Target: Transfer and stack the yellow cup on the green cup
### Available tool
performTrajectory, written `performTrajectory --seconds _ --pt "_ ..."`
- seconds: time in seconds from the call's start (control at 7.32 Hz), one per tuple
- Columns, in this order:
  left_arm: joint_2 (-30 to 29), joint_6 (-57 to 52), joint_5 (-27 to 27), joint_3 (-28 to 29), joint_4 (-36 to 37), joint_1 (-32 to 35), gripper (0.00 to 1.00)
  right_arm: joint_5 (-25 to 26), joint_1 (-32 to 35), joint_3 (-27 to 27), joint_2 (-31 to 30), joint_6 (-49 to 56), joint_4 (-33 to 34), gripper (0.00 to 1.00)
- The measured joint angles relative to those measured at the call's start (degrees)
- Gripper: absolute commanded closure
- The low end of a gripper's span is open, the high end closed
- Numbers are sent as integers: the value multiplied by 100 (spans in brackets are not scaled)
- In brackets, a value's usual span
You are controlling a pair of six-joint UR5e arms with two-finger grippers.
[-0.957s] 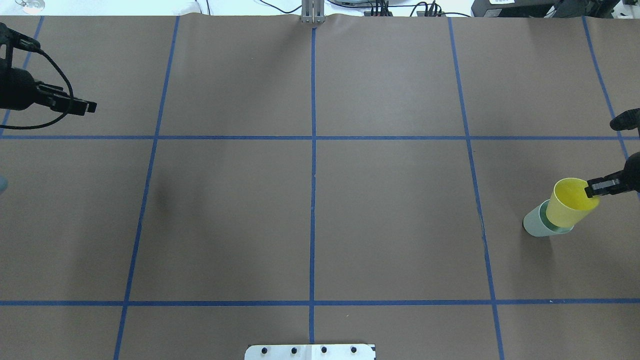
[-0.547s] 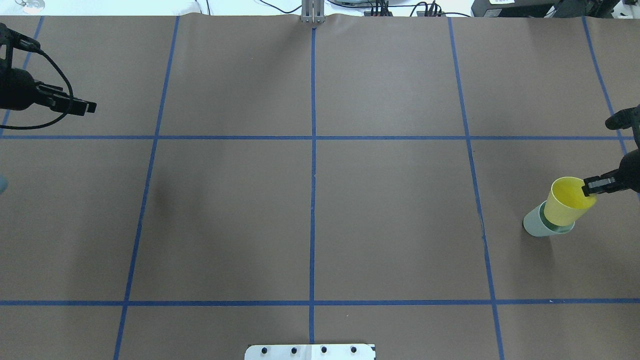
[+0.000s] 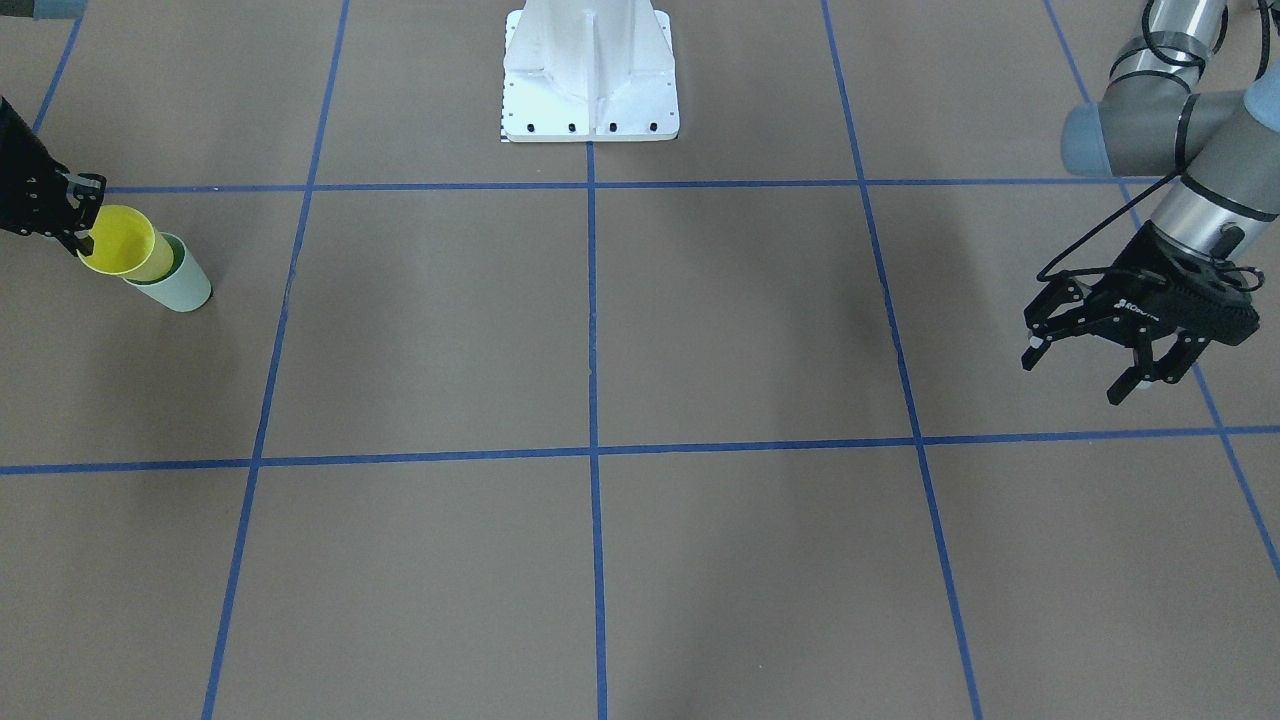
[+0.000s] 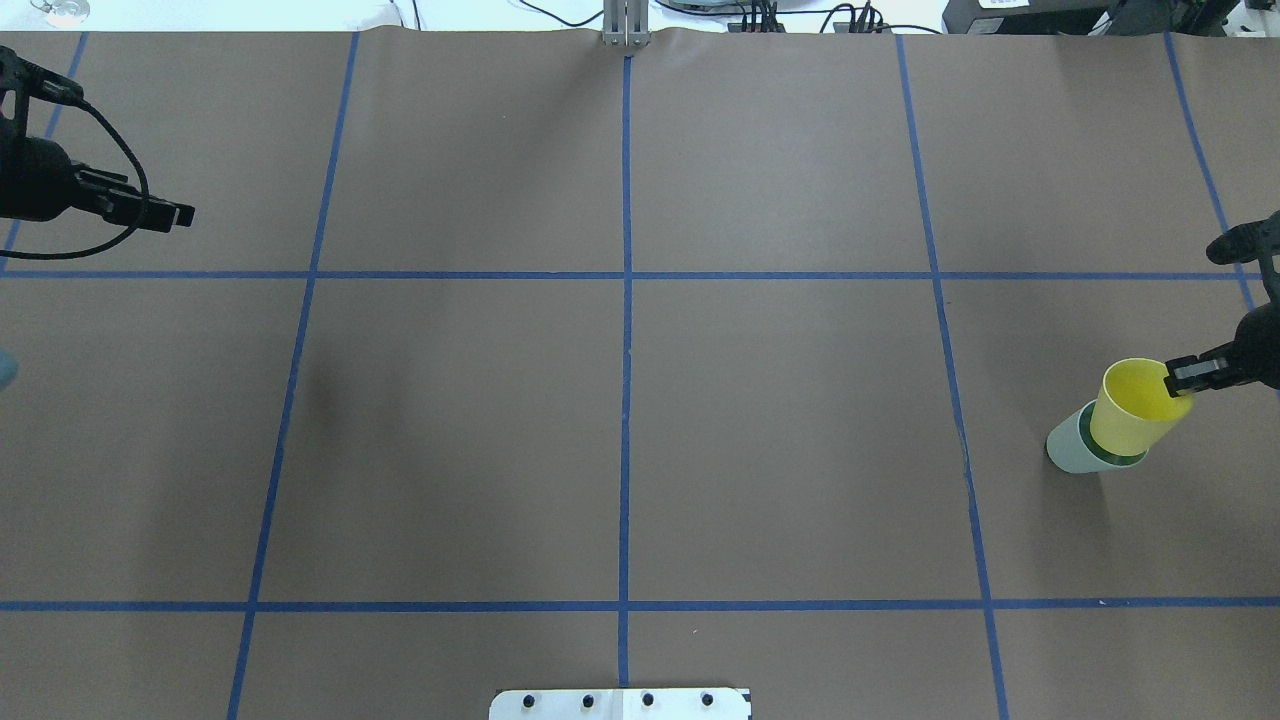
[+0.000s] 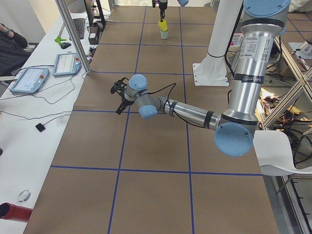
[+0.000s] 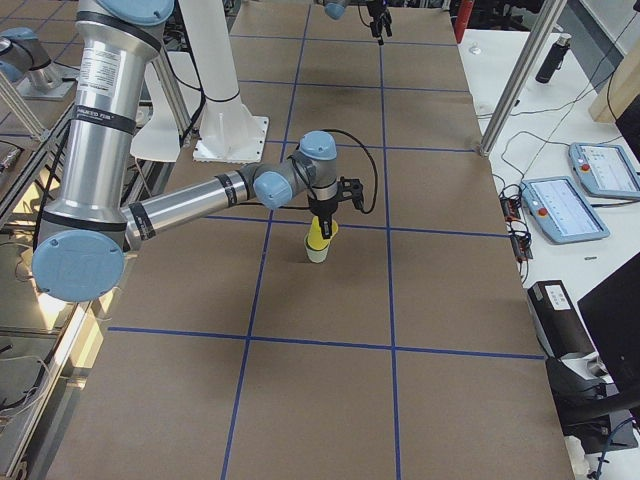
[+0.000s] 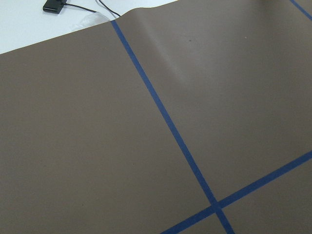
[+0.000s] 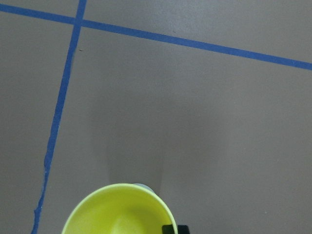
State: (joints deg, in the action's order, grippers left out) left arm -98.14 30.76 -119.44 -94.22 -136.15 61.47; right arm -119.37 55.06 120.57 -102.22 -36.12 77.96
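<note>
Plainly, on brown blue-taped table (image 4: pixel 800 450), right hand (image 4: pixel 1180 378) pinches yellow cup (image 4: pixel 1125 418), left hand (image 3: pixel 1075 378) spread.

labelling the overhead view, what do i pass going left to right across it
left gripper → white base plate → green cup → yellow cup → right gripper

Yellow cup (image 4: pixel 1132 415), green cup (image 4: pixel 1070 446): smooth plastic; table (image 4: pixel 780 420) covering matt.
</note>
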Motion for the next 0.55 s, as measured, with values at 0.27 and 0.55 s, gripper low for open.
performTrajectory --seconds 0.27,0.55 --pt "-15 0 -2 17 10 -1 0 -31 -21 -57 3 -44 -2 0" --pt "-2 -182 -50 123 15 107 0 -137 -6 -87 129 -48 11 0"
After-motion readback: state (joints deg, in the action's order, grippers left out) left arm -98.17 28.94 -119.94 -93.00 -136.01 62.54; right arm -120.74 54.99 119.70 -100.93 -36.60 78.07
